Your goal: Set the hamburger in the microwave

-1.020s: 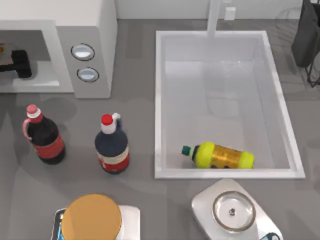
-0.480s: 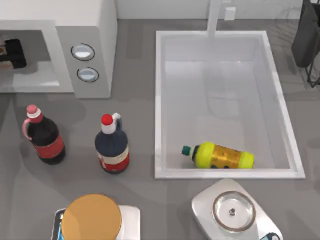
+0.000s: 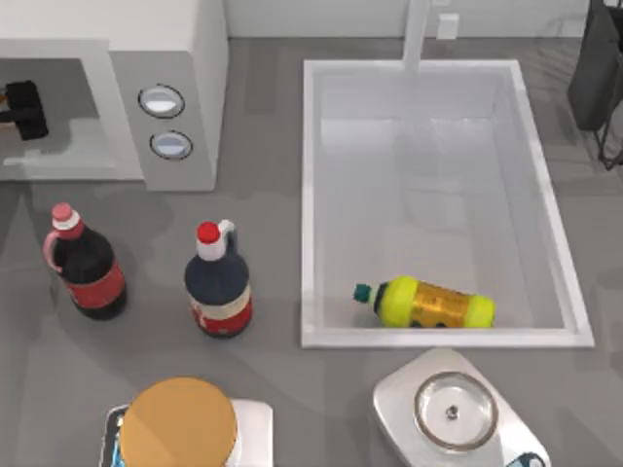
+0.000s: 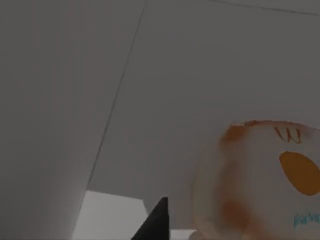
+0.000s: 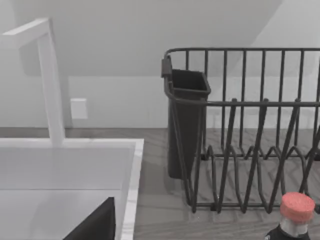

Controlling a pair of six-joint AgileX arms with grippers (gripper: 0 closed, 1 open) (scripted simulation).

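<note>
Overhead, the left gripper [image 3: 21, 107] sits at the mouth of the microwave [image 3: 185, 58], at the table's far left; whether it is spread or clenched I cannot tell. From the left wrist, the hamburger [image 4: 260, 185] is still at the gripper, in front of the inner walls, so placing is not shown to be done. From the right wrist, the parked right arm faces a dish rack [image 5: 250, 130].

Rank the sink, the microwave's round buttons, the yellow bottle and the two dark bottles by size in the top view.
1. Sink.
2. Yellow bottle, lying in the sink.
3. The dark bottles: alike, and standing, so unsure against the yellow one.
4. Buttons.
</note>
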